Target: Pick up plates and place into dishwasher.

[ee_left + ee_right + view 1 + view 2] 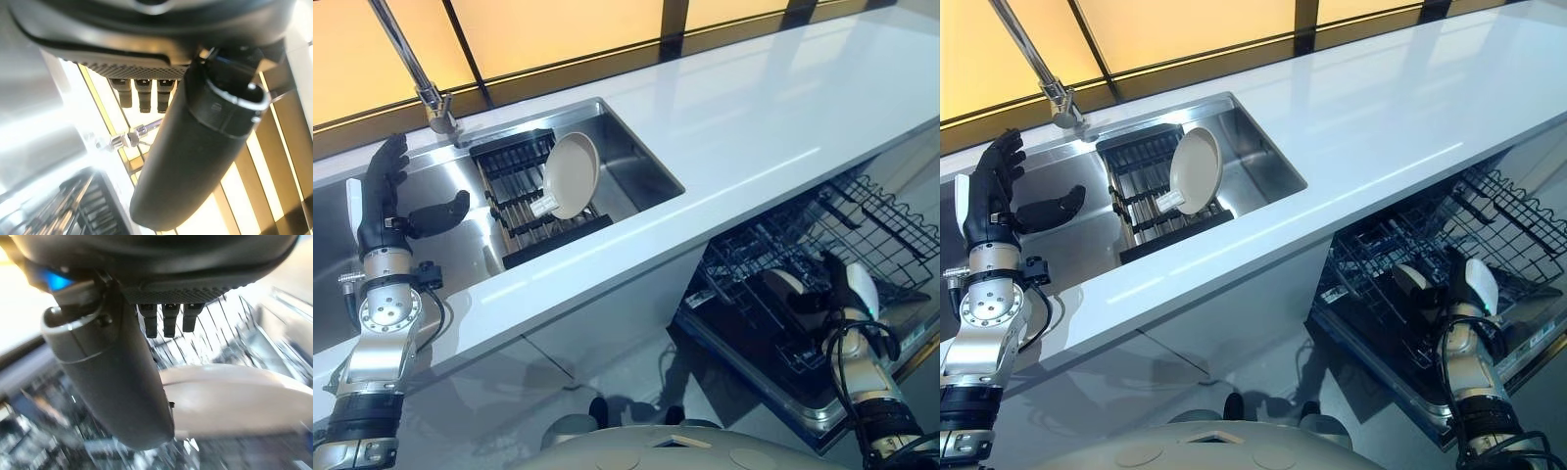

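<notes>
Left hand (386,201): It is up over the sink (636,162) on the left. Its fingers are straight and loose, and it holds nothing.
Right hand (837,294): It is low on the right, over the open dishwasher rack (862,211). Its fingers and thumb are open by a pale plate (234,399).
Other plate (572,174): It stands on its edge in the black drying rack (524,201) inside the sink, far from the right hand.
Bench (773,108): The white top runs between the sink and the dishwasher.
Step now: I think the right hand has let go of its plate in the dishwasher rack and is moving away.
How to set a plate in well: Keep the plate on its edge. Line it up with a gap between the wires. Go down slowly. Let go only when the plate sits and does not tip.
</notes>
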Controlling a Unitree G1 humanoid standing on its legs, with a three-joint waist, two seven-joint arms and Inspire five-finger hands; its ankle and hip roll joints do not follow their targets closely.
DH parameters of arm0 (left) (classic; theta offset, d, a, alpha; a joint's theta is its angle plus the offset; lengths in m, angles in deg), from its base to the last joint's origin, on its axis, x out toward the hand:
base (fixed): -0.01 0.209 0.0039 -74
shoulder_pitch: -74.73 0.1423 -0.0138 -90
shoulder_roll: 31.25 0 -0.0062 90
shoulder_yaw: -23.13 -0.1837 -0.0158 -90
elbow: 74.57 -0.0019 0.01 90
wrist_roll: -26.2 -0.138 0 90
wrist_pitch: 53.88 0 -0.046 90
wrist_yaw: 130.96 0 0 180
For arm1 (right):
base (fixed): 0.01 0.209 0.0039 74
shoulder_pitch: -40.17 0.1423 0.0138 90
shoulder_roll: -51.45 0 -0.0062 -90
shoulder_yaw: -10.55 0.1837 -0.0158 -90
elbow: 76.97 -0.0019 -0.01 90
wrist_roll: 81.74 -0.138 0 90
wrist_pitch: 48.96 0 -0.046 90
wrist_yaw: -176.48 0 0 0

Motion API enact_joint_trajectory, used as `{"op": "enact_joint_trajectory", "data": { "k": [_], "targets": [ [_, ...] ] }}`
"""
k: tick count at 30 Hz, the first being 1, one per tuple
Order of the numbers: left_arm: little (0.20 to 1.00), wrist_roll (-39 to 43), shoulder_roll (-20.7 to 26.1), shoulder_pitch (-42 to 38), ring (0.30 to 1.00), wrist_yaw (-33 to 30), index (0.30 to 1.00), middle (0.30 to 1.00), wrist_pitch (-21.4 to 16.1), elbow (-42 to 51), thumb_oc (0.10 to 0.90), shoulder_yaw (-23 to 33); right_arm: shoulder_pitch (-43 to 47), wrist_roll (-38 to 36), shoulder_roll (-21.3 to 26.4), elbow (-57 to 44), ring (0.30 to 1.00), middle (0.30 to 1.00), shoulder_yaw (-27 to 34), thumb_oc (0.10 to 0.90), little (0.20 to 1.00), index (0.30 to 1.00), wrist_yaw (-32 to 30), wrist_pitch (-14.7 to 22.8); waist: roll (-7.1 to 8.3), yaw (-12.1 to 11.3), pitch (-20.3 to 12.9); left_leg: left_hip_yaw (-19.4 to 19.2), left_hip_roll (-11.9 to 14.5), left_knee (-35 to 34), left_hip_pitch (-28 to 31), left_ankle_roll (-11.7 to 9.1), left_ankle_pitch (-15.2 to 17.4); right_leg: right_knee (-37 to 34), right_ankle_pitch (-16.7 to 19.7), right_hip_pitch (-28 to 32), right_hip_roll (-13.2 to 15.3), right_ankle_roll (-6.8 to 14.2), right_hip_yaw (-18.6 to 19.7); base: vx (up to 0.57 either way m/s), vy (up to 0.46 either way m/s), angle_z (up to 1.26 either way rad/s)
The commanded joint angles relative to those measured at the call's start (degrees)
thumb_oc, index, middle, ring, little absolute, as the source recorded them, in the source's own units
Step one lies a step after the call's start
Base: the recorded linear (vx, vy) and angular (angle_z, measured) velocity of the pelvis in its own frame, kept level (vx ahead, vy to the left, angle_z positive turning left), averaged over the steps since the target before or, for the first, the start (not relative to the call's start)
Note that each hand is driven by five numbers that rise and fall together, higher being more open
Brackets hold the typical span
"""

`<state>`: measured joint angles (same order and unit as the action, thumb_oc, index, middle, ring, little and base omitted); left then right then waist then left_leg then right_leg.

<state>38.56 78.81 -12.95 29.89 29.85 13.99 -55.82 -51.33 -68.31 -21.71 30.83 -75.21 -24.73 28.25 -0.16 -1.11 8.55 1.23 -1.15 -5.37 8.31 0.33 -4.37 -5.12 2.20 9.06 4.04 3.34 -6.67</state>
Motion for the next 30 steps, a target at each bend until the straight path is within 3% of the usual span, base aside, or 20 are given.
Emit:
{"op": "enact_joint_trajectory", "data": {
  "k": [1,8,14,20,26,30],
  "targets": [
    [0.9,-0.34,3.35,-3.14,0.9,-1.39,0.9,0.9,-7.17,2.98,0.8,3.44,6.0,5.61,7.71,-6.39,0.9,0.9,3.94,0.8,0.9,0.9,-7.85,6.37,0.8,0.68,-3.01,-1.7,-3.78,0.37,0.85,0.48,5.25,2.02,0.1,-1.91,-1.1,3.0,1.24,-0.03,0.011,-0.11],
    [0.9,0.7,3.96,-2.58,0.9,-0.58,0.9,0.9,-6.8,3.88,0.8,4.39,4.47,5.61,9.51,-11.88,0.9,0.9,8.33,0.8,0.9,0.9,-8.49,8.04,0.91,1.41,-3.49,-2.76,-3.67,0.41,0.54,0.44,5.17,2.31,0.06,-2.54,-0.9,3.3,1.79,-0.02,0.013,-0.08],
    [0.9,0.85,3.55,-2.9,0.9,0.46,0.9,0.9,-6.55,5.03,0.8,4.64,3.97,-3.56,7.8,-16.84,0.9,0.9,9.12,0.8,0.9,0.9,-2.67,11.05,1.14,1.81,-3.69,-2.91,-3.67,0.48,0.44,0.42,5.13,2.28,0.02,-2.62,-0.88,3.21,2.21,-0.02,0.01,-0.05],
    [0.9,-0.06,3.34,-5.95,0.9,1.64,0.9,0.9,-5.95,4.94,0.8,1.49,5.71,-13.67,5.74,-21.86,0.9,0.9,7.11,0.8,0.9,0.9,0.52,15.04,1.09,2.15,-3.74,-3.16,-3.64,0.51,0.39,0.22,5.09,2.24,0.13,-2.73,-0.81,3.18,2.33,-0.01,0.004,-0.01],
    [0.9,-1.15,3.99,-9.13,0.9,2.73,0.9,0.9,-4.2,5.65,0.8,-2.24,7.01,-16.14,4.85,-27.03,0.9,0.9,6.77,0.8,0.9,0.9,-3.11,21.17,0.58,2.43,-4.0,-3.41,-3.68,0.51,0.35,0.1,5.21,2.09,0.07,-2.73,-0.68,3.43,2.25,0.0,0.0,0.0],
    [0.9,0.83,4.16,-11.26,0.9,5.59,0.9,0.9,-1.81,6.13,0.8,-4.3,8.78,-17.15,4.72,-31.06,0.9,0.9,5.62,0.8,0.9,0.9,-0.71,23.78,0.38,2.37,-4.23,-3.32,-3.77,0.57,0.13,0.05,5.28,2.19,0.02,-3.05,-0.56,3.63,2.18,0.0,0.0,0.0]
  ]
}}
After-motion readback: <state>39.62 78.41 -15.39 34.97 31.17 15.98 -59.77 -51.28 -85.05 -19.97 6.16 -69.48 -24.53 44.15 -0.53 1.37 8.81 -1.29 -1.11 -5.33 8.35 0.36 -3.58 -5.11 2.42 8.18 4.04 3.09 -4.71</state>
